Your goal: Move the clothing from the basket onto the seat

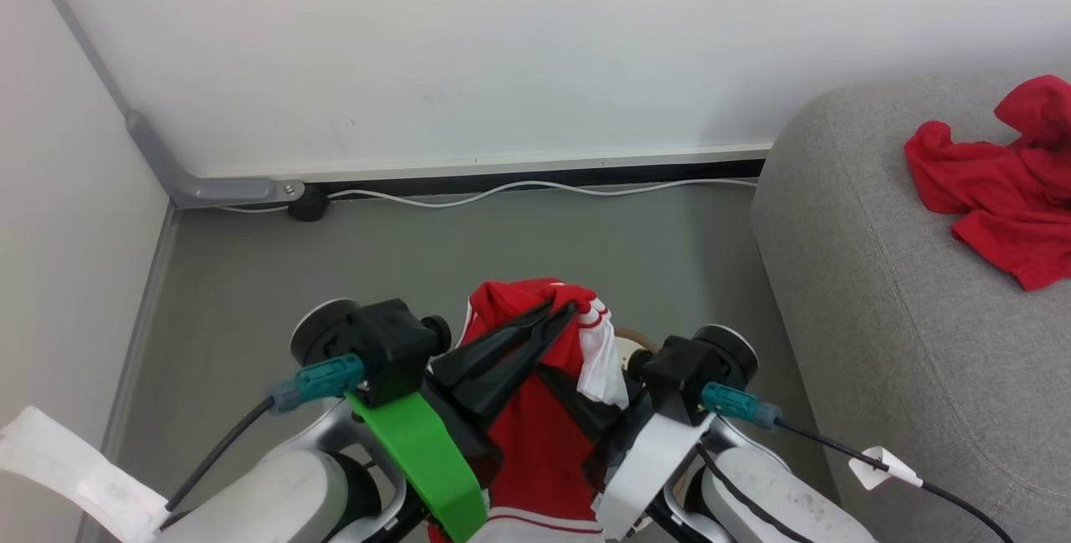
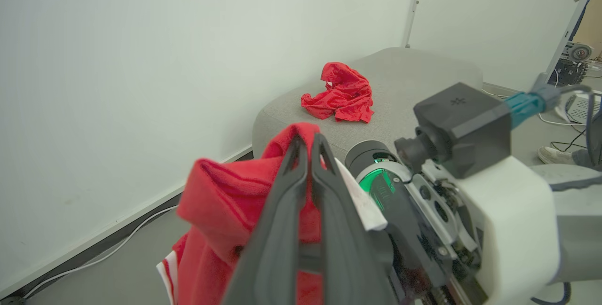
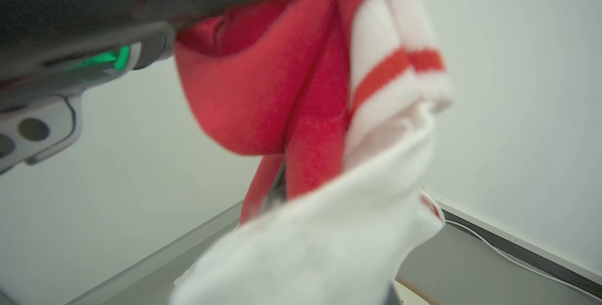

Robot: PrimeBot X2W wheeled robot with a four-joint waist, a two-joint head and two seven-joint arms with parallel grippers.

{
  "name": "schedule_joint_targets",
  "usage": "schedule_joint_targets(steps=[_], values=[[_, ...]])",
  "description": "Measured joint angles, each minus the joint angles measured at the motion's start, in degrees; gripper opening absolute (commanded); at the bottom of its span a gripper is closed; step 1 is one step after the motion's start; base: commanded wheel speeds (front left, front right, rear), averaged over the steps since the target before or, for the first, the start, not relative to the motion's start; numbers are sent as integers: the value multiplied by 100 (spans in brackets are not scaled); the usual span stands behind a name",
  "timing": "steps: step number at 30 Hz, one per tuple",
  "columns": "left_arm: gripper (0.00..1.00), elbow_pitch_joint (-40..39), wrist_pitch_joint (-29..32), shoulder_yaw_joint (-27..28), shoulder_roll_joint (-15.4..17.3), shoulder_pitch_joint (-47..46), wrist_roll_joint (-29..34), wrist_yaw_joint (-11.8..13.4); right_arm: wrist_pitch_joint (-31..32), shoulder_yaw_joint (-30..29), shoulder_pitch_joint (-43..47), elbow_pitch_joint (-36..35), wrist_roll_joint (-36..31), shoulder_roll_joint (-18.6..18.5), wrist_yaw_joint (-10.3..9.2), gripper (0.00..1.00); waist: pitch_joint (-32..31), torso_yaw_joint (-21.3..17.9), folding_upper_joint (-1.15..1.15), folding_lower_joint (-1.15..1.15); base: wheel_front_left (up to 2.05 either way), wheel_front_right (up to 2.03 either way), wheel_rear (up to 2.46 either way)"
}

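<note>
- Striped garment (image 3: 301,107) hangs right against the right wrist lens, its white panel in front and red folds behind, lifted well above the floor (image 1: 376,275).
- Left end effector (image 1: 559,307) is clamped tight on a red fold at the garment's top. The rest drapes down between the two arms.
- Right end effector (image 1: 586,409) reaches in under the white panel. Its fingers are buried in cloth, so I cannot tell whether it grips anything.
- Below the hanging cloth a sliver of the basket (image 1: 629,335) shows, just its brown rim.
- Plain red garment (image 1: 1004,192) lies crumpled on the sofa (image 1: 878,317), at the robot's right.
- The step in hand looks like passing the garment from the left end effector to the right; next comes the carry to the sofa:
  - Swing right with the pinch kept firm, since only a narrow fold is held.
  - Raise the load enough that the trailing hem clears the sofa's rounded edge.
  - Let go over the flat cushion, well in from the edge, so nothing slides off.
- Nothing solid stands between the arms and the sofa.
- The right arm's tagged lead (image 1: 878,468) runs close to the sofa's side and could catch.
- A white cable (image 1: 535,187) and a grey conduit (image 1: 167,166) lie along the wall, out of the way.
- A person's foot (image 2: 552,154) shows on the floor off to one side of the sofa, in the left wrist view.
</note>
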Motion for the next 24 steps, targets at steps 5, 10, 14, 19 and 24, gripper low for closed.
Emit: schedule_joint_targets(steps=[5, 10, 14, 19, 24], values=[[100, -7, -66, 235, 3, 16, -15, 220, 34, -55, -201, -55, 70, 2, 1, 0, 56, -121, 0, 0, 0, 0, 0], [100, -4, -130, 330, 52, 220, -18, 407, 55, -252, -332, -185, 66, -65, 1, 0, 124, -343, 0, 0, 0, 0, 0], [100, -8, -245, 342, 59, 350, -53, 453, 59, -537, -364, -307, 65, -236, -103, 0, 188, -591, 0, 0, 0, 0, 0], [100, -27, -311, 192, -62, 455, -97, 438, 76, -921, -332, -485, 54, -519, -399, 0, 279, -946, 0, 0, 0, 0, 0], [100, -49, -361, 101, -179, 464, -109, 393, 75, -1322, -163, -744, 26, -781, -714, 0, 400, -1320, 0, 0, 0, 0, 0]])
